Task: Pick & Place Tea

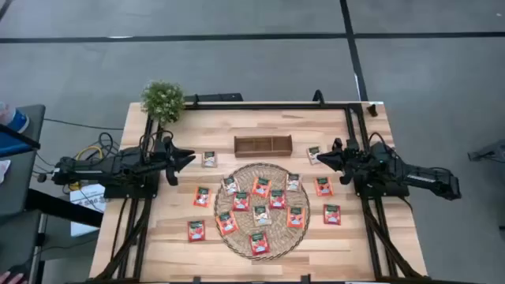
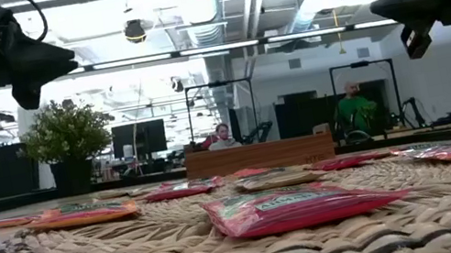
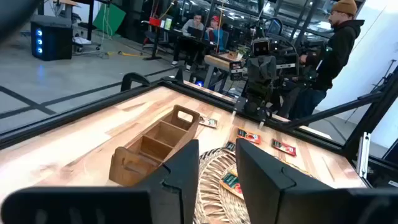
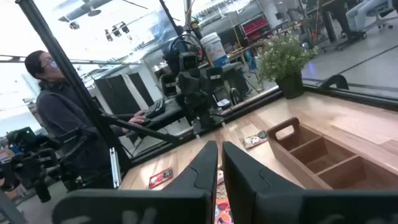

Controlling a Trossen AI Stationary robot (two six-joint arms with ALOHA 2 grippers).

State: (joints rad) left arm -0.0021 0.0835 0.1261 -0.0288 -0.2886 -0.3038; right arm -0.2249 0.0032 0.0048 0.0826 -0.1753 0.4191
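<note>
Several small square tea sachets, mostly red-orange, lie flat on the round woven mat (image 1: 263,209) and on the wood around it, two (image 1: 202,196) left of the mat and two (image 1: 331,214) right of it. A beige sachet (image 1: 209,158) lies near my left gripper (image 1: 188,158), and another (image 1: 314,154) just in front of my right gripper (image 1: 321,160). Both grippers hover above the table, facing each other across the brown three-compartment tray (image 1: 263,145). In the left wrist view my left gripper (image 3: 217,171) is slightly open. In the right wrist view my right gripper (image 4: 220,155) is shut. Neither holds anything.
A potted plant (image 1: 162,100) stands at the table's far left corner. Black frame rails run along the table's far edge and both sides. Bare wood lies between the mat and the near edge (image 1: 260,268). People stand beyond the table (image 3: 336,43) (image 4: 56,112).
</note>
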